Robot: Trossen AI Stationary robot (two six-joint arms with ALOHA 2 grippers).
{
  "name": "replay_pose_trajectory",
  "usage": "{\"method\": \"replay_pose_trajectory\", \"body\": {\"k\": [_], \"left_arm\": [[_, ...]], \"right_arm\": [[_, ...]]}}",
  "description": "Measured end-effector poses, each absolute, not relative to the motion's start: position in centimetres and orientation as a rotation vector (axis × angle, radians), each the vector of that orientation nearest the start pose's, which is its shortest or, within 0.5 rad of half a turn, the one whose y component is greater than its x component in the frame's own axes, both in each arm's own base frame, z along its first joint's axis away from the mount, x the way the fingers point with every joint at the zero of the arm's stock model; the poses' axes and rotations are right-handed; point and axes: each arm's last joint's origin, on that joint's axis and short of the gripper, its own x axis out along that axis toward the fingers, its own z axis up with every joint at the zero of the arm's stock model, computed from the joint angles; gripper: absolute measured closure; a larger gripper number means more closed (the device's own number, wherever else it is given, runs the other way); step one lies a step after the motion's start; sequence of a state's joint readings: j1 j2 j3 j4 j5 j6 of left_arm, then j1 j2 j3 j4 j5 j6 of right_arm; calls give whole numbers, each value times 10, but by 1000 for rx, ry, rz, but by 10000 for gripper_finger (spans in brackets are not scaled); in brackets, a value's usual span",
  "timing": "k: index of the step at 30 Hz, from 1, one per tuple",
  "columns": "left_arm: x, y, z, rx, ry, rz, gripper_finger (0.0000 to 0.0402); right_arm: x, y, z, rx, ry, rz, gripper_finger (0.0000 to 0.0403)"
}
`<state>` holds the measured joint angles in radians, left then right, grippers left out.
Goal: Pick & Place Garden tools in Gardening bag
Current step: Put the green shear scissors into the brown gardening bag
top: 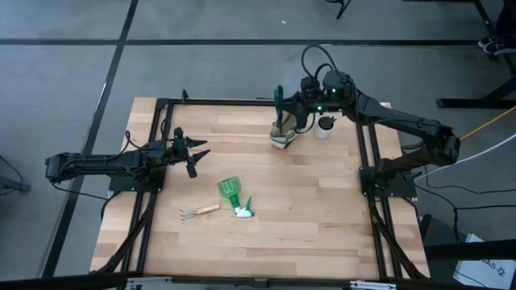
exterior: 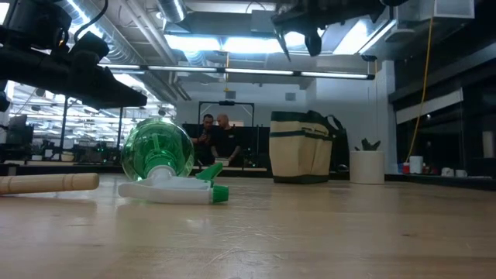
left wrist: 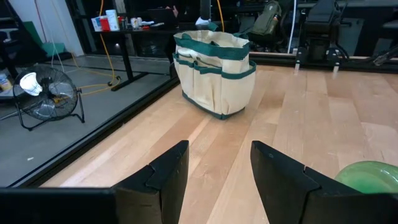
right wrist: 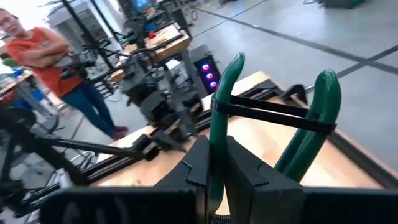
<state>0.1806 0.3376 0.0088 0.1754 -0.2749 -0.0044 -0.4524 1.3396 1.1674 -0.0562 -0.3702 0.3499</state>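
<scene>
Counter: wooden counter [top: 322,209], which I watch from above.
Right jaws [top: 280,103]: clamped on the pruning shears [right wrist: 219,118] by one green handle, held above the gardening bag [top: 282,131] at the far side.
Left jaws [top: 196,153]: apart, hovering over the counter's left side.
Loose tools: green spray bottle [top: 243,211] and pronged rake [top: 198,212] lie near centre.
Pot: white plant pot [top: 325,126] stands right of the bag.
</scene>
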Motion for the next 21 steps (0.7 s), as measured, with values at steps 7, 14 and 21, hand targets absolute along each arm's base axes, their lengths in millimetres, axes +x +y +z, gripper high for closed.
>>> {"method": "replay_pose_trajectory", "body": {"k": [7,14,21], "left_arm": [[113,29,154,3,154,455,233],[113,29,154,3,154,455,233],[113,29,154,3,154,455,233]], "right_arm": [[268,-142,355,414,190,-185,376],[262,-152,355,420,186,-224,376],[262,-150,350,444,239,-227,376]]}}
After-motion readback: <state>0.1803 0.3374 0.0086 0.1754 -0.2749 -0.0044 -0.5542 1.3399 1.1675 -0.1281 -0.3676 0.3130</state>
